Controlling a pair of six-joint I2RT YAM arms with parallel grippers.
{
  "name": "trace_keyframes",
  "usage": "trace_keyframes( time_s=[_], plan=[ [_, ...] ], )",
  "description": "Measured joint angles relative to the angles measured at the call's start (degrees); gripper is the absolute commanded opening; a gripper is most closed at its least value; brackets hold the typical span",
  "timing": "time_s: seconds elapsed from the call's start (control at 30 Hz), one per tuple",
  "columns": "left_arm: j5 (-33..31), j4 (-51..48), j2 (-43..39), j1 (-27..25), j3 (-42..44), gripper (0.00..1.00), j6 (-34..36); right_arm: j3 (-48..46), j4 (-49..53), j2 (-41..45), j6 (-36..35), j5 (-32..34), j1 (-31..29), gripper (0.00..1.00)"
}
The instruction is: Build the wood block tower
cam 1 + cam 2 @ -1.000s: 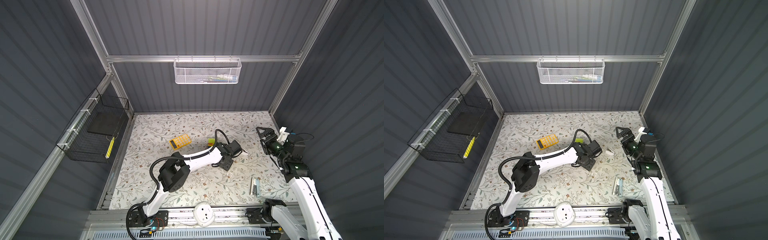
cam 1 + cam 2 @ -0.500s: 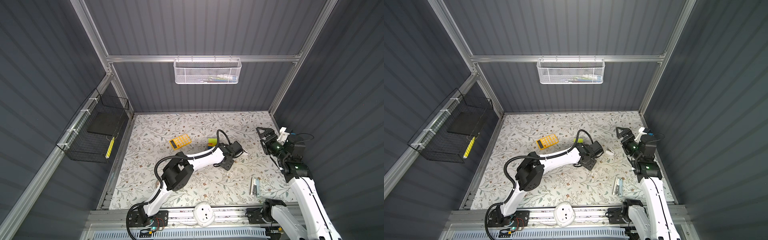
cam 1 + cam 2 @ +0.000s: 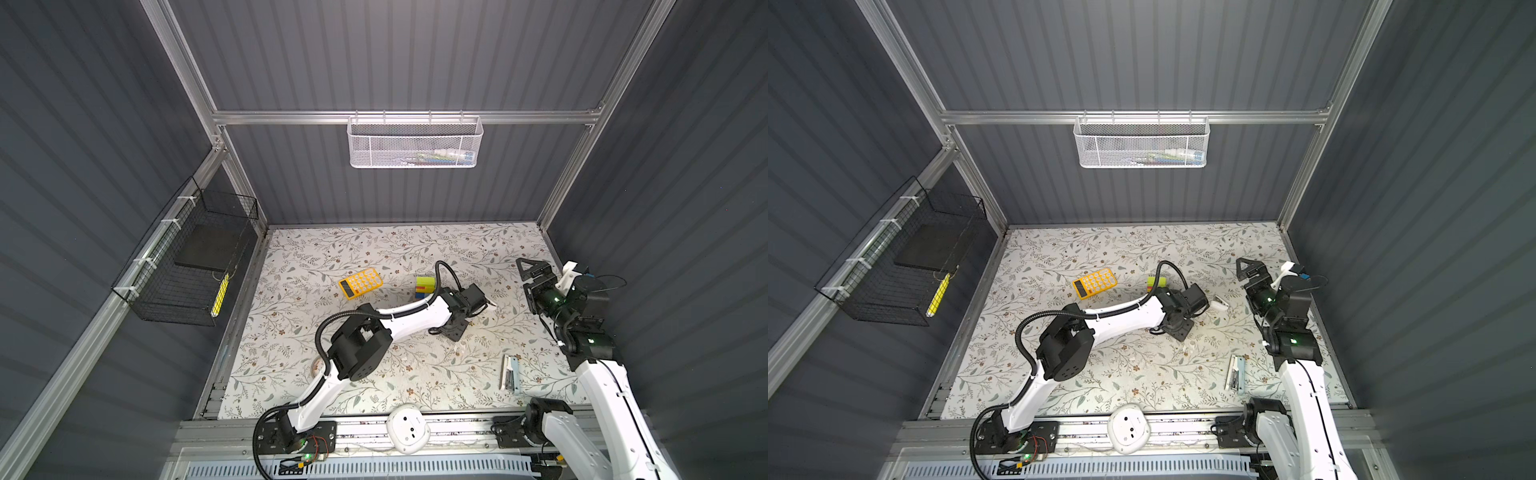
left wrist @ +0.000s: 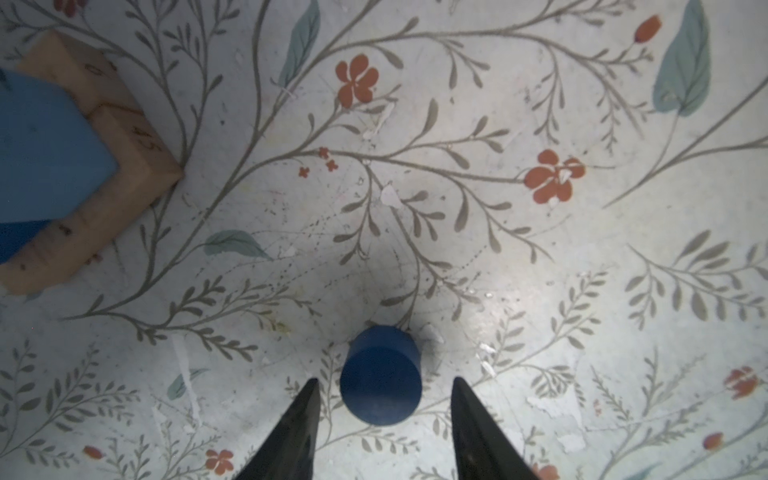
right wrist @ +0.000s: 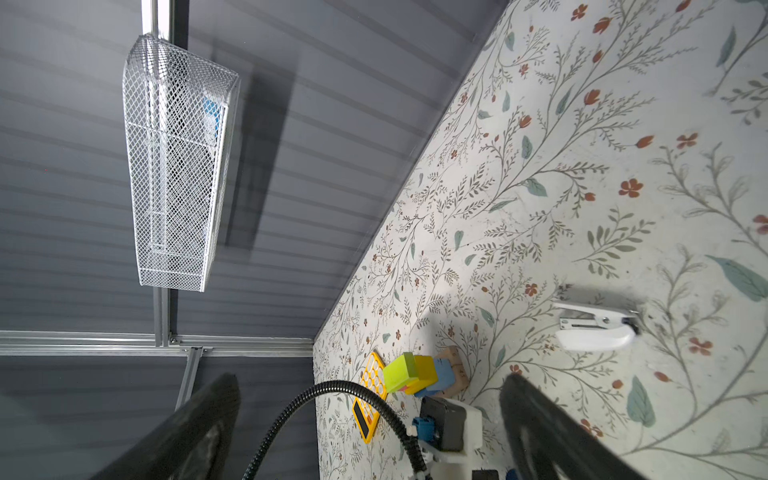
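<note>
Left wrist view has the blue cylinder (image 4: 381, 374) standing upright on the worktop (image 4: 540, 257) between the two fingers of the left pincer (image 4: 384, 380). A strip of floral surface shows on each side of it. The pincer is therefore released: astride the block, touching it on neither side.

Compared with the top views of a second ago, the left arm's elbow has drifted a little to the right, while its wrist has kept its place just right of the wood block tower (image 3: 424, 286). The shift looks small from that height, so I would not make much of it. I take it that the approach is finished and the arm has only been settling over its target. What remains is to squeeze, lift and carry the block left to the stack.

The cylinder itself is hidden under the wrist in both top views, so it probably sits right of the tower. The wrist view shows clear worktop between it and the tan bars (image 4: 124, 174) at the tower's base, which carry a blue cube (image 4: 45, 153). The right wrist view shows the stack continuing upward to yellow, with lime on top.

The right pincer (image 5: 368, 380) hangs raised at the right edge of the worktop, its fingers spread wide with nothing between them.
</note>
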State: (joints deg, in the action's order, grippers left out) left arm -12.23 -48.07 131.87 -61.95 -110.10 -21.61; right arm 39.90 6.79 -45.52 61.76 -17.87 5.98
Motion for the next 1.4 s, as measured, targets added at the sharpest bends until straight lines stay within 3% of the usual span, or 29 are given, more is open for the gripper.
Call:
trace_keyframes(
  time_s=[0.53, 0.8, 1.4],
  plan=[
    [-0.57, -0.79, 1.99, 0.0, -1.44, 0.48, -0.02, -1.81, -1.16, 0.26, 4.33, 1.86, 0.04, 0.99],
    [-1.16, -0.79, 1.99, 0.0, -1.51, 0.4, -0.59, -2.93, -1.25, 1.22, 5.77, 3.26, 0.04, 0.99],
    [-1.25, -0.81, 1.99, 0.0, -1.73, 0.36, -0.74, -2.95, -2.14, 1.2, 6.82, 3.34, 0.11, 0.99]
  ],
)
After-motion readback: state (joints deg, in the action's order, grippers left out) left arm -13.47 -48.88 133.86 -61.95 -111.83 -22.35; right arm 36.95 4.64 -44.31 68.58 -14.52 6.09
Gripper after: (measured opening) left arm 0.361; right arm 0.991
